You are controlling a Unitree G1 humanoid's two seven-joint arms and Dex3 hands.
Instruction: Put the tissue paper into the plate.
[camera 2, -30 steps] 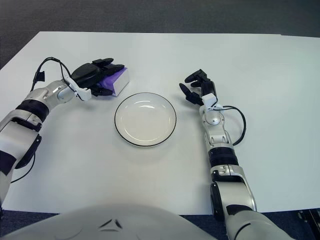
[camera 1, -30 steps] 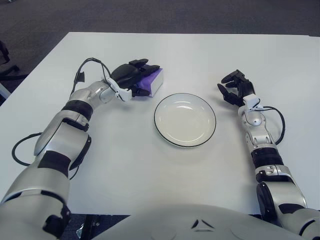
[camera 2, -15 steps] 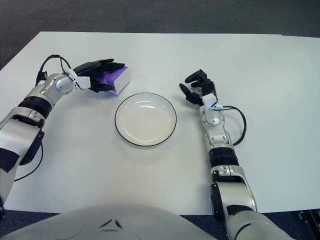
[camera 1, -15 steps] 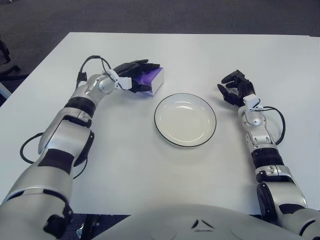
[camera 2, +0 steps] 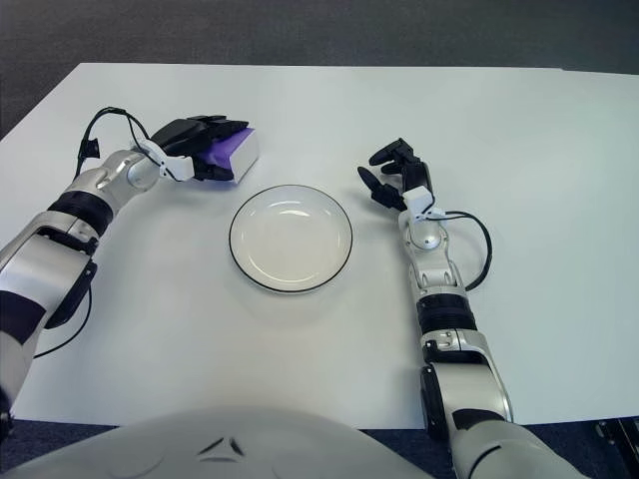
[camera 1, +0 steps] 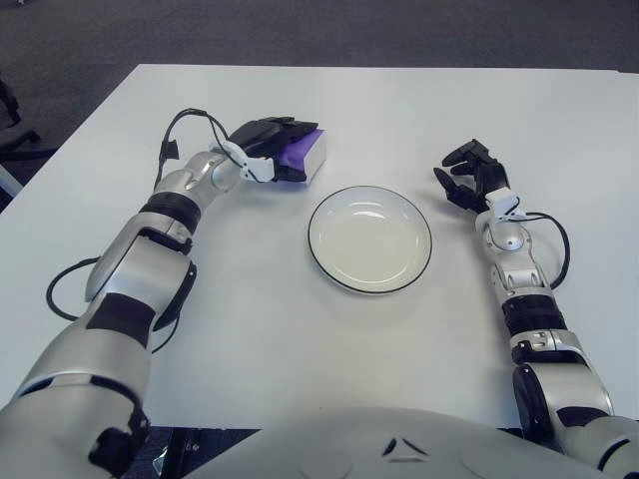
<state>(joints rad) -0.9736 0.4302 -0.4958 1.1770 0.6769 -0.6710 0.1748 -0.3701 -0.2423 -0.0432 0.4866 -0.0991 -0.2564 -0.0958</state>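
Now L hand [camera 1: 268, 150] fingers outstretched around purple tissue pack [camera 1: 303, 156], upper-left of empty plate [camera 1: 369, 239]; R hand [camera 1: 471, 181] right of plate, fingers loosely apart, holding nothing

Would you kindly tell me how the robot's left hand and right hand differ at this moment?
The black three-finger left hand is open around the purple and white tissue packet, while the black three-finger right hand holds nothing, its fingers loosely apart. The left hand is up-left of the round white black-rimmed plate; the right hand is to the plate's right. Both hands are over the white table, near the plate.
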